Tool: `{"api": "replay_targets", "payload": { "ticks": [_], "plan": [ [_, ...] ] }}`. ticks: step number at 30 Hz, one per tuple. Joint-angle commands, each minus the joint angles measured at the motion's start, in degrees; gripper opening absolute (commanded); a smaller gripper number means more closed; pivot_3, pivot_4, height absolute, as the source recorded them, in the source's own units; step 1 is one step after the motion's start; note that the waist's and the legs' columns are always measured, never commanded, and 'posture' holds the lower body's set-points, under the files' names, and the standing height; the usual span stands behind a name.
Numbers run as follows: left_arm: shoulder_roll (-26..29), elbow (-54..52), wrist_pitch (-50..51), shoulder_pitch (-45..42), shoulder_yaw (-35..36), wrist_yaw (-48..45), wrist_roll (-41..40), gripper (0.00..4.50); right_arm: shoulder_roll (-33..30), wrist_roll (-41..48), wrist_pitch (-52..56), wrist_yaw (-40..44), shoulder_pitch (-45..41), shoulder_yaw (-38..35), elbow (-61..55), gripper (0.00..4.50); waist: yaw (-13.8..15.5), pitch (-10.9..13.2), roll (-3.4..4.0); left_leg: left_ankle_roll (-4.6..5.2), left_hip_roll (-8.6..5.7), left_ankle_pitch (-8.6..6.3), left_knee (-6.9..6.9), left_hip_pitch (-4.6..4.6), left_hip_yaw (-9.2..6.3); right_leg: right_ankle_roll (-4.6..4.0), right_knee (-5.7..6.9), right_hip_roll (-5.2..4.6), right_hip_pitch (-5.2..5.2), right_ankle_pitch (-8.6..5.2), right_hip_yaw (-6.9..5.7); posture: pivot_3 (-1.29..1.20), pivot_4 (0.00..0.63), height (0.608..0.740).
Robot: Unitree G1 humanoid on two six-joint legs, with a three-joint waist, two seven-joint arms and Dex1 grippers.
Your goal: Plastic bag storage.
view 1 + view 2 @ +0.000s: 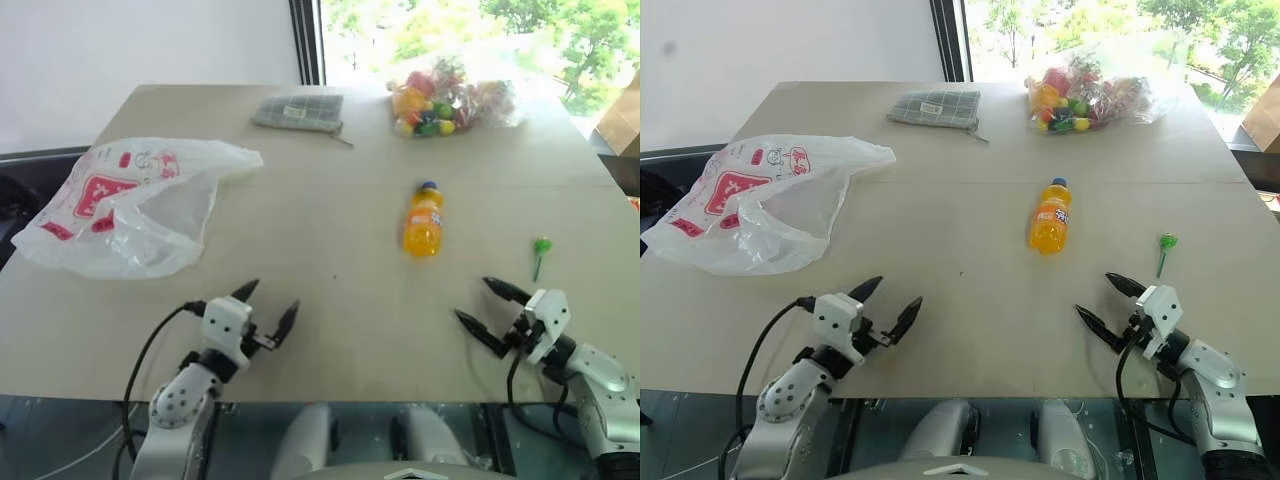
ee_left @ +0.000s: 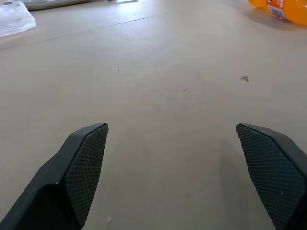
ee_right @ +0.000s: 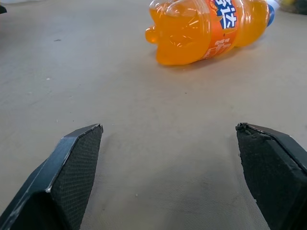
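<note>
The plastic bag (image 1: 120, 205) lay crumpled at the surface's (image 1: 330, 330) far left. Left gripper (image 1: 266, 309) and right gripper (image 1: 481, 304) stood released, empty. Risk: thin film could slip or bunch when pinched.

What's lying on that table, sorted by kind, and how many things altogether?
Bags: 2, the plastic bag and a clear bag of colourful toys
Checked pouches: 1
Orange soda bottles: 1
Green lollipops: 1
Total: 5

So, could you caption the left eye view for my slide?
Both open grippers hover above the table, plastic bag untouched.
</note>
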Motion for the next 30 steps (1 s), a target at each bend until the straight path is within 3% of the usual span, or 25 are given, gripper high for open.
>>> {"api": "replay_targets", "payload": {
  "ticks": [1,14,20,25,30],
  "plan": [
    [-0.15,-0.99,-1.22,-0.02,-0.1,0.51,0.15,4.47,0.32,-0.38,-1.64,-0.31,-1.35,0.33,0.58,4.5,-0.11,0.0,0.0,0.0,0.0,0.0,0.01,0.0,0.0,0.0,0.01,0.0,0.0,0.0,0.0,0.0,0.15,0.74],
    [-0.43,-1.3,-2.47,0.97,0.15,1.82,0.65,4.47,0.21,-0.02,-2.84,0.61,-1.7,1.01,2.2,4.5,-0.04,0.0,-0.01,0.01,0.0,0.0,0.05,-0.01,0.0,0.0,0.01,0.01,0.01,0.0,0.0,0.0,0.15,0.74],
    [-3.75,-5.1,-1.69,2.03,1.96,10.43,5.13,4.47,0.27,2.5,0.17,1.91,-2.26,2.29,-1.46,4.5,-0.06,0.0,-0.01,0.01,0.0,-0.01,0.07,0.0,0.0,0.0,0.02,0.01,0.02,0.0,0.0,0.0,0.15,0.74],
    [-8.48,-10.69,2.34,2.2,9.01,22.93,9.97,4.47,-0.31,8.0,8.38,3.55,-3.17,5.05,-10.18,4.5,-0.09,0.01,-0.02,0.02,0.01,-0.01,0.07,-0.02,-0.01,0.0,0.04,0.03,0.0,0.0,0.0,0.0,0.15,0.74],
    [-11.67,-13.15,4.93,2.04,13.83,28.23,9.45,4.47,-0.27,11.06,15.0,2.6,-4.85,7.35,-17.43,4.5,0.22,-0.01,-0.09,0.02,0.01,-0.01,0.11,-0.05,-0.02,0.01,0.01,0.03,0.01,0.0,-0.01,0.0,0.15,0.74]
  ]
}}
